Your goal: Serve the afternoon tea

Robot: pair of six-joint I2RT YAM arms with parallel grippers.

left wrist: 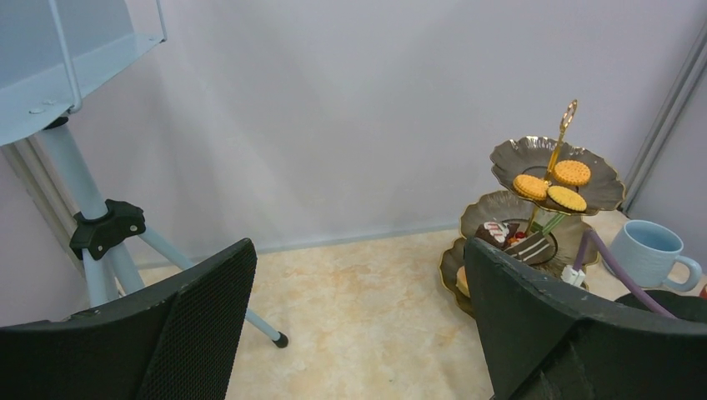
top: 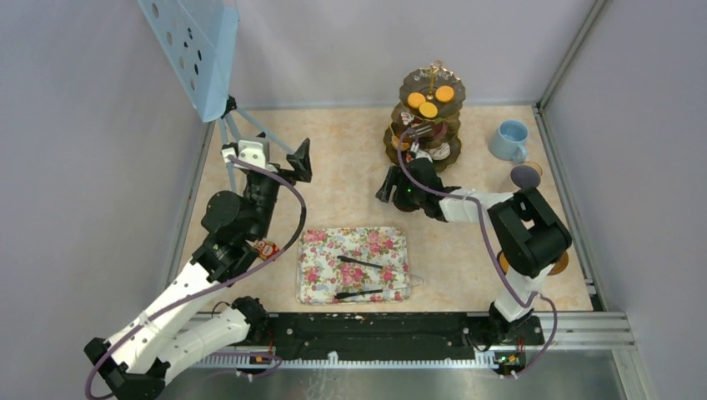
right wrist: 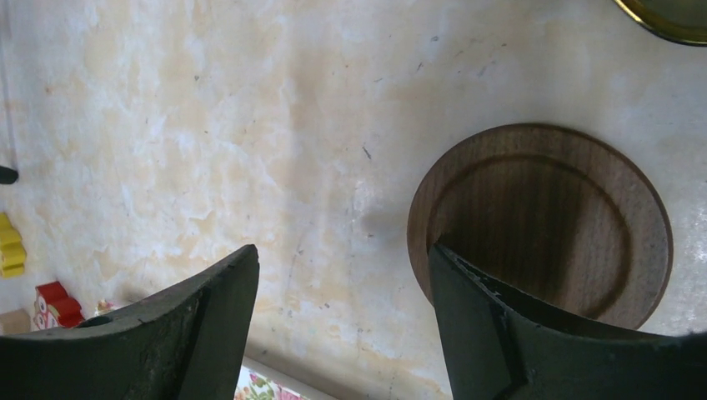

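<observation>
Currently, right pincer [right wrist: 343, 260]: jaws spread wide with nothing between them; it hangs over the pale table [right wrist: 208, 125]
Right pincer contact: the finger [right wrist: 534, 350] on the right of its wrist view overlaps the near edge of a round wooden saucer [right wrist: 542, 208] lying flat on the table; whether it touches the wood I cannot tell; the other finger is over bare tabletop
Just beyond it: a gold rim of the three-tier stand [left wrist: 510, 158] shows at the corner of the right wrist view; from above, the pincer sits just in front of the stand's bottom tier, near but apart
Stand: upright at the back of the table, gold handle on top; three orange rounds [left wrist: 530, 186] on the top tier; cake slices [left wrist: 530, 247] on the middle tier; bottom tier partly hidden by the arm
Cups: light-blue cup [top: 510, 138] right of the stand, apart from it; pale-grey cup [top: 525, 176] nearer the front, beside the right arm
Left pincer [left wrist: 360, 275]: also wide open and empty; raised at the left side, well apart from the stand, facing it
Tray: floral tray [top: 321, 268] at the front centre between the arms; black tongs [top: 361, 263] lie on it
Back left: tripod [left wrist: 104, 229] carrying a light-blue panel [top: 196, 50]
</observation>
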